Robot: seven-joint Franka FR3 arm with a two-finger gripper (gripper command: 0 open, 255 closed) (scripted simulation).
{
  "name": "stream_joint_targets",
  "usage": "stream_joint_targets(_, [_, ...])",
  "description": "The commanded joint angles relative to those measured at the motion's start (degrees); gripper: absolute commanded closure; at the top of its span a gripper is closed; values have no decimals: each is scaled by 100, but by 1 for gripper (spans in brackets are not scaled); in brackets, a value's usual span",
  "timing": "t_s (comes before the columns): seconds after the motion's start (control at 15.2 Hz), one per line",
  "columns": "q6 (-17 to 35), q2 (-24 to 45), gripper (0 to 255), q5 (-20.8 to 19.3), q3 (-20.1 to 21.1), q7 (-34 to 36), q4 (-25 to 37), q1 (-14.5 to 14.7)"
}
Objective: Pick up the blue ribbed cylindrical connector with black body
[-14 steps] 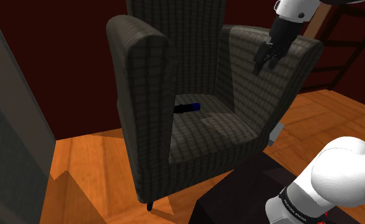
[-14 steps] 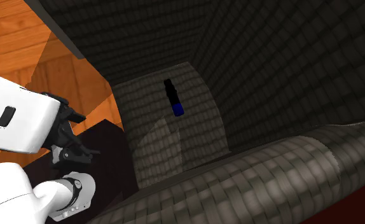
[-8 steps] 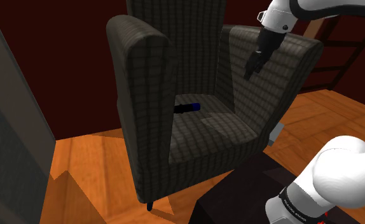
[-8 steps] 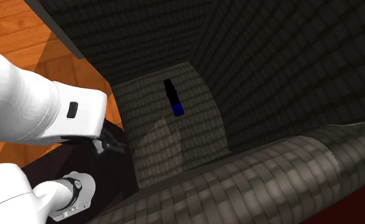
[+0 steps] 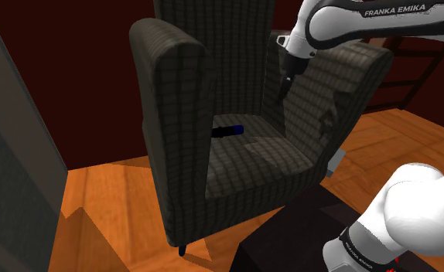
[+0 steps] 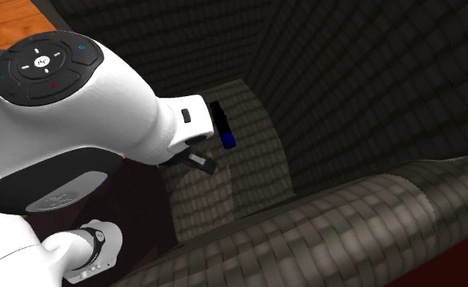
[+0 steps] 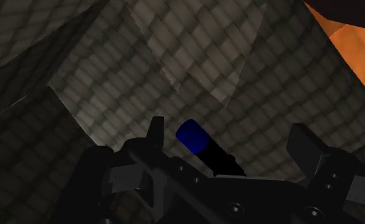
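Approach stage; pick not yet made.
We logged the pincer (image 5: 284,83) wide open, empty, well above the connector (image 5: 230,130) on the armchair (image 5: 174,100) seat.

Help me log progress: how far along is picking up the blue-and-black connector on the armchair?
Done: the gripper hangs above the armchair seat, with the connector framed between its fingers in the wrist view. In hand: nothing; the fingers stand open and the connector lies untouched on the seat. Left: descend, close on it, lift.
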Motion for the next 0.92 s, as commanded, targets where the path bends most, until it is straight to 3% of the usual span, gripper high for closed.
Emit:
stream_joint_targets(0.0, [276, 369, 0, 57, -123, -545, 80, 161])
stream_joint_targets(0.46, [1055, 1761, 0, 461, -406, -2430, 563, 623])
stream_joint_targets(0.86, [1501, 2913, 0, 909, -346, -3996, 1098, 854])
